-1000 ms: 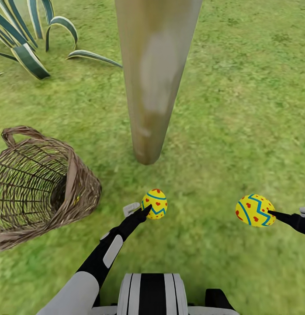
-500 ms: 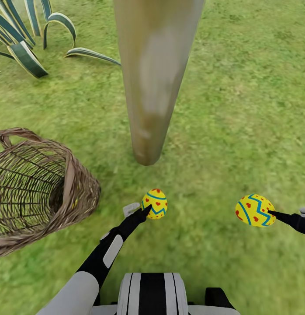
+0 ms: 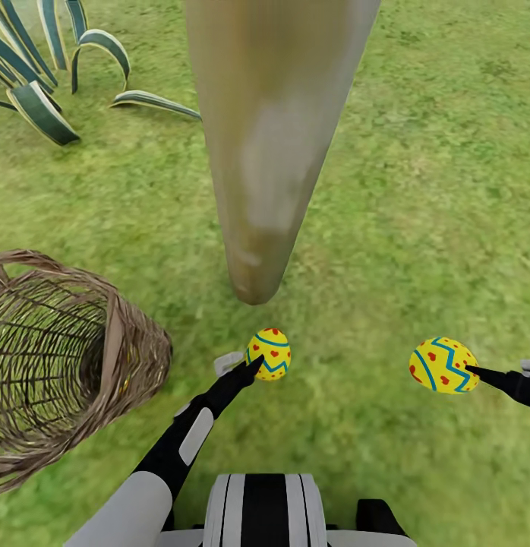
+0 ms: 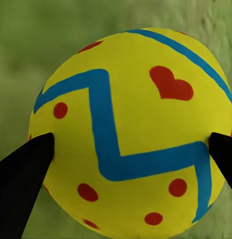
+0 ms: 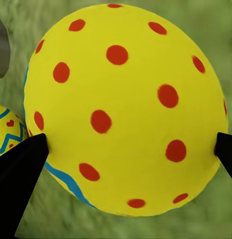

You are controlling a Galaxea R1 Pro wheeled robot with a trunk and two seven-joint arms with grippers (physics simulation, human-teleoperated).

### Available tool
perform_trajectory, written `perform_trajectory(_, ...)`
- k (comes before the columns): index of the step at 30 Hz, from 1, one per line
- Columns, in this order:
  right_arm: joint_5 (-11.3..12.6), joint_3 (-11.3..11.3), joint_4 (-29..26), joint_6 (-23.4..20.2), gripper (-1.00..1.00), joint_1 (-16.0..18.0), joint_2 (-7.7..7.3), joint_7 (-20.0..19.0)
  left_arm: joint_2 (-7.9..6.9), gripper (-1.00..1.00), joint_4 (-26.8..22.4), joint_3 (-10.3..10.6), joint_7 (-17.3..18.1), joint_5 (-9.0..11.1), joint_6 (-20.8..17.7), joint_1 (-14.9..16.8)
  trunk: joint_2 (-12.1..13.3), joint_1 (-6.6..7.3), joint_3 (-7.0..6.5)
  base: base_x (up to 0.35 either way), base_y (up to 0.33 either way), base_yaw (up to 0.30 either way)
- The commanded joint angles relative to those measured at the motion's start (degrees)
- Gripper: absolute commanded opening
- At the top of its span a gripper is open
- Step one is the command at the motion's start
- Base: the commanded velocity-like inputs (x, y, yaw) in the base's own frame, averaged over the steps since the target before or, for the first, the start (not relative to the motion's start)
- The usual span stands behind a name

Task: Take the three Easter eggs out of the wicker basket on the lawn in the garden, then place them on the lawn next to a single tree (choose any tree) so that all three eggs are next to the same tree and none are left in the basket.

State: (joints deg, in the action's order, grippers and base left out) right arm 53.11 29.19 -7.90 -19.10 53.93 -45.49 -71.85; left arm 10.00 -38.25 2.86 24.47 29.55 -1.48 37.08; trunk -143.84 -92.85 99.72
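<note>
Peeking beside right egg (image 5: pixel 126 109): left egg (image 5: pixel 7 130).

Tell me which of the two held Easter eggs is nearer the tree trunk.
The egg in the left gripper, the left-hand egg, just below the trunk's base; the right-hand egg is farther out.

The left gripper (image 3: pixel 259 367) is clamping a yellow zigzag-banded Easter egg (image 3: pixel 269 353) between its fingertips, above the short green lawn (image 3: pixel 417 190). The tall pale grey-tan tree trunk (image 3: pixel 269 152) is standing just ahead of this gripper. The brown woven wicker basket (image 3: pixel 64 357) is standing upright on the grass to its left. Well to its right, the right gripper (image 3: pixel 471 371) is pinching a second yellow red-dotted egg (image 3: pixel 442 365).
</note>
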Motion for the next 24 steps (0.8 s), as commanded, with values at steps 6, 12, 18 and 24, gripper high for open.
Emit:
perform_trajectory(6,0.59,0.43,-0.01,-0.59,-1.0,0.03,-0.04,-0.13,0.0,-1.0,0.02,0.04,0.14,0.45,-0.12,0.01,-0.01,-0.01,0.03,0.025,0.0,0.0)
perform_trajectory(12,0.59,0.43,-0.01,-0.59,-1.0,0.03,-0.04,-0.13,0.0,-1.0,-0.42,0.04,0.14,0.49,-0.19,0.01,-0.04,-0.06,0.47,0.0,0.0,0.0)
perform_trajectory(18,0.59,0.43,-0.01,-0.59,-1.0,0.03,-0.04,-0.13,0.0,-1.0,-0.42,0.04,0.14,0.48,-0.19,0.01,-0.06,-0.12,0.92,0.0,0.0,0.0)
perform_trajectory(24,0.59,0.43,-0.01,-0.59,-1.0,0.04,-0.04,-0.13,0.0,-1.0,-0.42,0.04,0.14,0.51,-0.19,0.01,-0.06,-0.12,0.92,0.0,0.0,0.0)
